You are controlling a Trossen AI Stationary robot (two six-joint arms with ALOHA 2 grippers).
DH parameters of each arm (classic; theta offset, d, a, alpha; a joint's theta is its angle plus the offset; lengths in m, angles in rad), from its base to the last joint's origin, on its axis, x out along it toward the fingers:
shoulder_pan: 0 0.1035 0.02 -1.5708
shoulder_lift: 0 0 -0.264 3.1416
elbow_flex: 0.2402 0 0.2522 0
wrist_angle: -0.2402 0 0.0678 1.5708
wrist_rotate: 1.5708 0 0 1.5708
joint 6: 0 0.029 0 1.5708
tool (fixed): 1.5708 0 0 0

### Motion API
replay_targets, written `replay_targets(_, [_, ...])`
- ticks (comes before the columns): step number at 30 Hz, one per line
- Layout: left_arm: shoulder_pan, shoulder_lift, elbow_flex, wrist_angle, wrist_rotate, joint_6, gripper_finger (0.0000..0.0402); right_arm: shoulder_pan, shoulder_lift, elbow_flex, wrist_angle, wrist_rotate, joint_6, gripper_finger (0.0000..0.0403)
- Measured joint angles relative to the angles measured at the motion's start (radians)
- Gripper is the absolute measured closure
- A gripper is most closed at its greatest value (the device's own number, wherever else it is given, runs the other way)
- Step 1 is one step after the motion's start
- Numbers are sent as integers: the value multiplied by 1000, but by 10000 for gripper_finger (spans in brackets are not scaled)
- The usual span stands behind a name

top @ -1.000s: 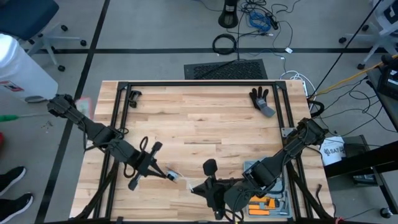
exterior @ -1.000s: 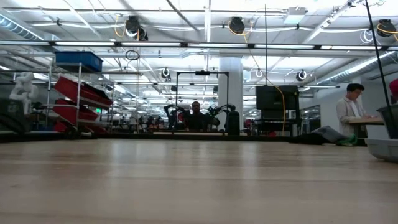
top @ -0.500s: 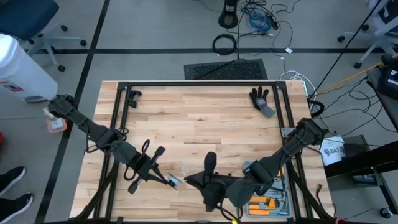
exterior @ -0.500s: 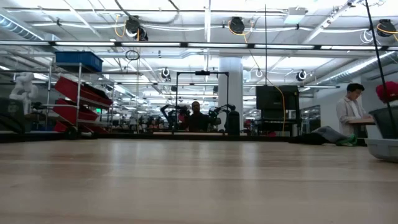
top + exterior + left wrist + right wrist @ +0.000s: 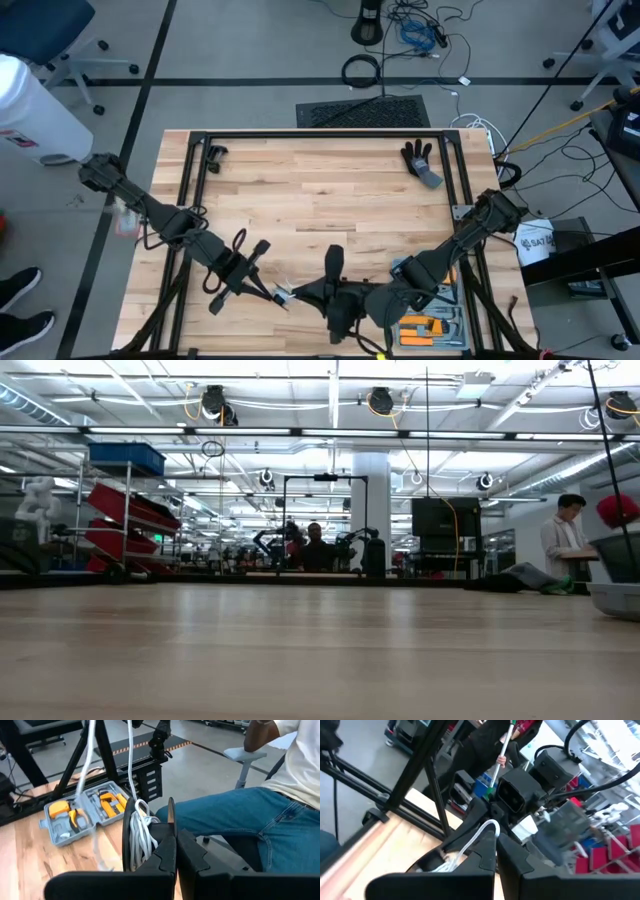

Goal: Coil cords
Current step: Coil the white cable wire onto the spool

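Near table edge: two grippers. Left gripper (image 5: 272, 294) fingers together, pinching one white cord (image 5: 138, 837) wound on one black reel (image 5: 129, 840). Right gripper (image 5: 300, 291) closed on the same cord's loop (image 5: 479, 836). One open grey tool case (image 5: 85, 812) holds orange tools. Far side: one black glove (image 5: 418, 160).

My white cord (image 5: 139, 836) is wound in loose loops on the black reel (image 5: 127, 837), standing on edge, 2 strands running up from it; it sits near the table's front edge.
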Motion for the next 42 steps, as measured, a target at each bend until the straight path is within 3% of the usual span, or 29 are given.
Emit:
replay_targets(12, [56, 78, 0, 118, 119, 57, 400, -52, 42, 0, 34, -69, 63, 403])
replay_targets(22, [56, 80, 0, 177, 125, 62, 400, -69, 42, 0, -27, -81, 151, 403])
replay_targets(27, [56, 80, 0, 207, 178, 77, 400, -96, 42, 0, -49, -189, 205, 403])
replay_targets(33, [45, 80, 0, 214, 207, 88, 400, -118, 42, 0, -88, -199, 272, 402])
replay_targets(42, [32, 79, 0, 271, 240, 123, 400, -127, 42, 0, -153, -199, 340, 353])
